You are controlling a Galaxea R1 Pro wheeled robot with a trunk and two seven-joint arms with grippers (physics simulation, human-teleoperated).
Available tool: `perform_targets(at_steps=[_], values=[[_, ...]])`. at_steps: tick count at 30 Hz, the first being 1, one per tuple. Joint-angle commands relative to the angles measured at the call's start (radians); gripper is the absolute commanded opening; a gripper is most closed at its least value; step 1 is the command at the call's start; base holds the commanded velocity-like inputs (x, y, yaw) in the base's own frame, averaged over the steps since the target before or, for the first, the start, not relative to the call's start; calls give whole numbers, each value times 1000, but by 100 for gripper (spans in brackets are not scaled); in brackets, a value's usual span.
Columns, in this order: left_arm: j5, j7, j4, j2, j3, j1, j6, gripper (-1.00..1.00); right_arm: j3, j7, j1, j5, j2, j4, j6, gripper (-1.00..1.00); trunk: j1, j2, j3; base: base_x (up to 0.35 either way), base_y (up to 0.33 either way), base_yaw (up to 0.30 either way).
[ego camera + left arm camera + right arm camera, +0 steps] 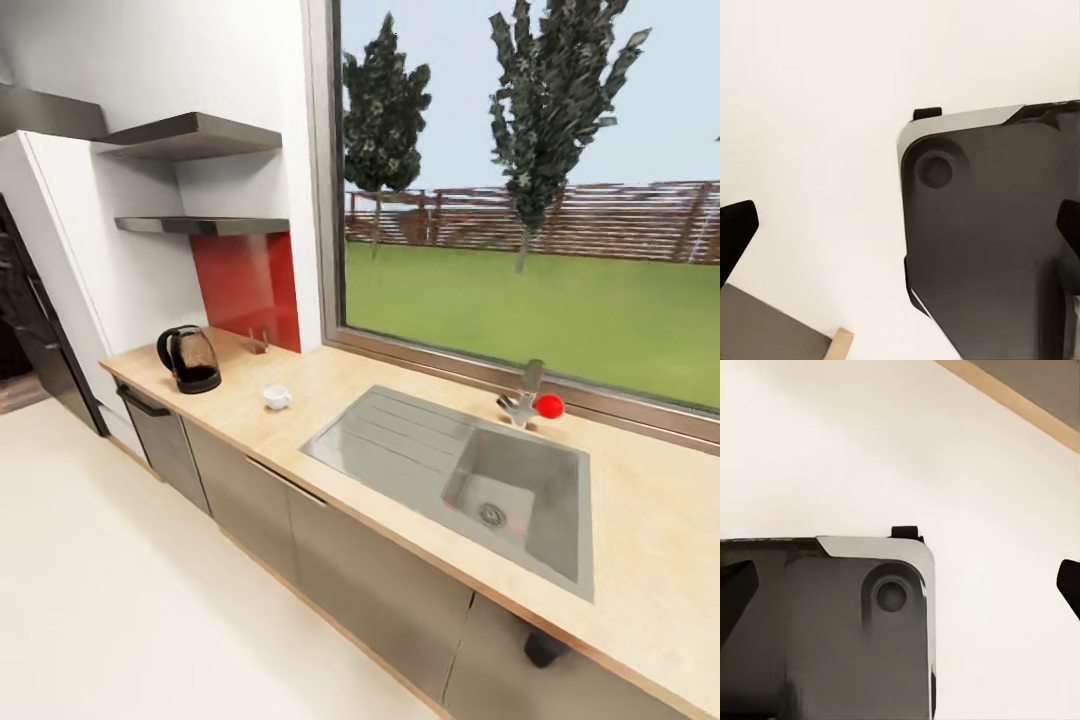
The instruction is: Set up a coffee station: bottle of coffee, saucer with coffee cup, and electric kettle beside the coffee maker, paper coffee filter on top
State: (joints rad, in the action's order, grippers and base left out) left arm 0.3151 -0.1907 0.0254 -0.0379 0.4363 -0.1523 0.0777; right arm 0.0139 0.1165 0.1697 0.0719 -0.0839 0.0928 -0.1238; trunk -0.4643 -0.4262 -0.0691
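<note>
Sink: steel, nearest us, set in the kitchen countertop.
Electric kettle: far end — coffee cup near it.
Left gripper, right gripper: we see fingers spread apart, empty.

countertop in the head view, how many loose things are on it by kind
electric kettle: 1
coffee cup: 1
red ball by the tap: 1
total on the kitchen countertop: 3
</note>
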Motion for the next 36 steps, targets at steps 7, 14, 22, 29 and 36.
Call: perform_targets(at_steps=[7, 14, 22, 29, 36], values=[[72, -3, -1, 4, 11, -1, 8, 100, 3, 5, 1, 6, 0, -2, -3, 100, -1, -2, -2, 275, 230, 281], [76, -3, -1, 3, 12, -1, 8, 100, 3, 5, 1, 6, 0, -2, -3, 100, -1, -2, -2, 148, 307, 281], [76, -3, -1, 4, 12, -1, 8, 100, 3, 5, 1, 6, 0, -2, -3, 100, -1, -2, -2, 103, 325, 281], [77, -3, -1, 3, 10, -1, 14, 100, 3, 5, 1, 6, 0, -2, -3, 100, -1, -2, -2, 157, 307, 281], [77, -3, -1, 3, 10, -1, 19, 100, 3, 6, 1, 6, 0, -2, -3, 100, -1, -2, -2, 257, 251, 208]])
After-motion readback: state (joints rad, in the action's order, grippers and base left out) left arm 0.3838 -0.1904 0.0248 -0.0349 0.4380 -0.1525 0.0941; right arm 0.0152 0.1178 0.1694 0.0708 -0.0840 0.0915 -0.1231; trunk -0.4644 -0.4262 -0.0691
